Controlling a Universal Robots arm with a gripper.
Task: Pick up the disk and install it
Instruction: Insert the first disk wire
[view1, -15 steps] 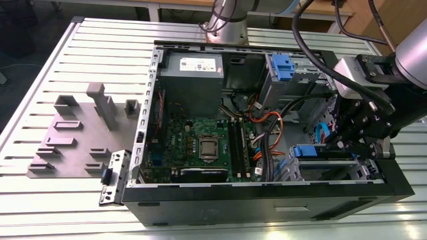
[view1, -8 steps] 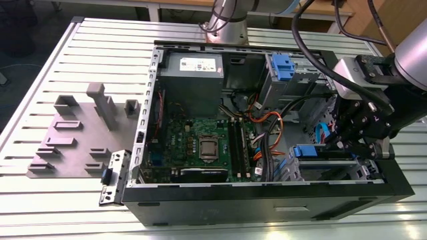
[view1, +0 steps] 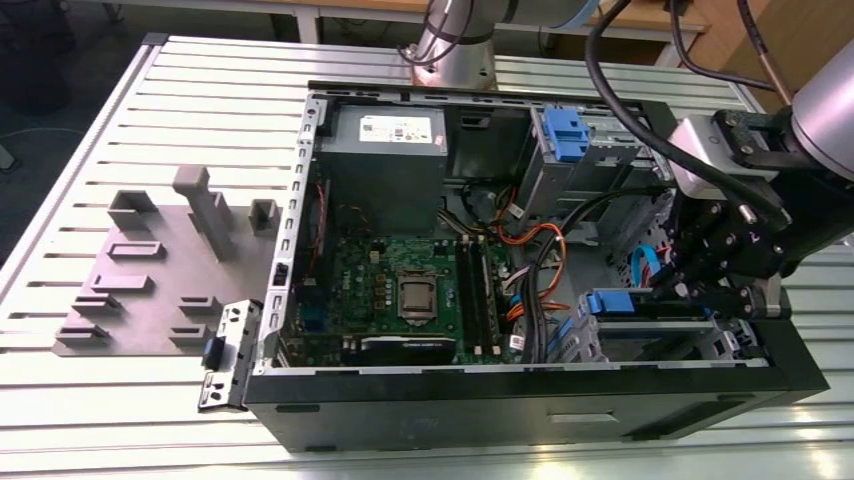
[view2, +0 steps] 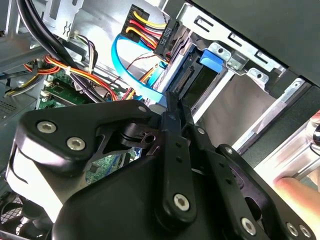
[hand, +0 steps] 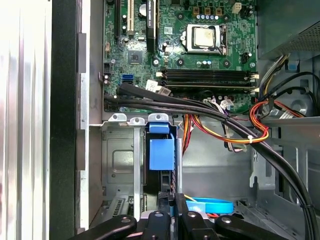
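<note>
One gripper (view1: 714, 285) hangs inside the open case (view1: 534, 400) on the bench (view1: 160, 400) in the exterior view, low at that view's right, over the lower drive bay. The disk (view1: 654, 305) sits edge-up in that bay, its blue rail end (view1: 611, 302) toward the motherboard (view1: 400, 290), long axis running across toward the case's right wall.

In the second wrist view, the gripper (view2: 172, 107) fingers (view2: 174, 131) are drawn together, empty, at the disk's (view2: 192, 85) end; a blue tab (view2: 211, 59) and blue cable (view2: 135, 75) lie just beyond.

In the first wrist view, the disk (hand: 162, 180) stands on edge in the bay cage (hand: 120, 165), blue rail (hand: 162, 154) pointing at the motherboard (hand: 165, 45), gripper (hand: 170, 200) closed and empty at its near end.
</note>
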